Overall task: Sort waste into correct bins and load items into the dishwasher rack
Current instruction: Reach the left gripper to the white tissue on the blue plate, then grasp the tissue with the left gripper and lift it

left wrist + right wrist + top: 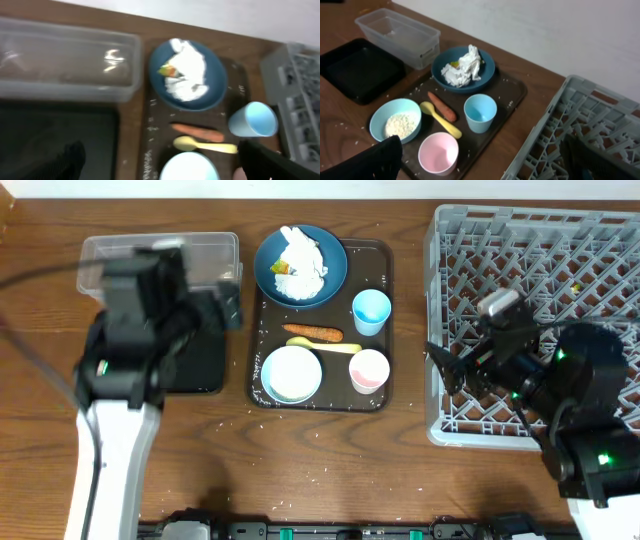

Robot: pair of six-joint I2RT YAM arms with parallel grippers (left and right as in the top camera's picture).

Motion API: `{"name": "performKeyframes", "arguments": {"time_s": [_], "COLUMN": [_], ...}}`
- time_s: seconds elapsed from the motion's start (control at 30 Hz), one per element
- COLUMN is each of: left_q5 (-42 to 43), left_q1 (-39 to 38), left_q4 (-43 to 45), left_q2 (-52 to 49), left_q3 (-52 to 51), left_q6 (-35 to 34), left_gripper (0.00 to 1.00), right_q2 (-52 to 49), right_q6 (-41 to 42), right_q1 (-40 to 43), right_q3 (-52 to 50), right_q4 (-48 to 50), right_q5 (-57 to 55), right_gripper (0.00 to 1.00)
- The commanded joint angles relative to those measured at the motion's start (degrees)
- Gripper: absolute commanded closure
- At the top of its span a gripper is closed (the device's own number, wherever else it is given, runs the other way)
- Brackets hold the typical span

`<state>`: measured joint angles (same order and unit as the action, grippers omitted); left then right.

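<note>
A dark blue plate (335, 272) holds crumpled white paper (300, 258) with a yellow-green wrapper (167, 70). On the brown serving tray (386, 265) also stand a light blue cup (371, 311), a pink cup (369, 370) and a bowl (292, 374) with rice (400, 125) in it. An orange stick (313, 333) and a pale yellow spoon (325, 346) lie between them. My left gripper (228, 305) is open and empty over the black tray's (195, 365) right edge. My right gripper (445, 365) is open and empty over the grey rack's (530, 240) left edge.
The clear tub (205, 252) stands at the back left, behind the black tray. Loose rice grains (280, 504) lie scattered on the wooden table and the serving tray. The rack fills the right side.
</note>
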<state>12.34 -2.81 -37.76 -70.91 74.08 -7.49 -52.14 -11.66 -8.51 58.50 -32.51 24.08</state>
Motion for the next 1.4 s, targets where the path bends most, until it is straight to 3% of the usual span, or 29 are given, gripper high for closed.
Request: {"name": "performKeyframes", "arguments": {"time_s": [0.0, 0.3, 0.43, 0.67, 1.0, 1.37], "left_q5": [2.3, 15.9, 10.7, -8.0, -12.2, -14.3], "left_q1": [-4.0, -7.2, -9.6, -15.2, -15.3, -15.3], "left_q4": [-0.3, 5.3, 3.0, -5.3, 3.4, 9.6], "left_q2": [-5.8, -15.8, -20.1, -32.5, -50.0, -61.9], "left_q3": [5.2, 5.3, 10.4, 29.0, 32.7, 32.7], "left_q6": [-0.5, -3.3, -6.5, -8.3, -10.4, -10.4], "left_gripper": [0.01, 0.02, 0.03, 0.02, 0.02, 0.02], "right_q2": [-1.2, -1.4, -1.5, -1.5, -2.6, -5.9], "right_q6": [0.2, 0.5, 0.5, 0.5, 0.5, 0.5], "right_q1": [-0.5, -0.5, -0.5, -0.5, -0.5, -0.5], "right_q3": [1.7, 1.7, 1.7, 1.7, 1.7, 1.7], "right_q4": [-1.0, -1.2, -1.1, -1.2, -4.9, -5.8], "right_q5": [1.1, 3.1, 1.8, 1.2, 0.6, 0.1], "right_gripper": [0.01, 0.01, 0.01, 0.01, 0.01, 0.01]}}
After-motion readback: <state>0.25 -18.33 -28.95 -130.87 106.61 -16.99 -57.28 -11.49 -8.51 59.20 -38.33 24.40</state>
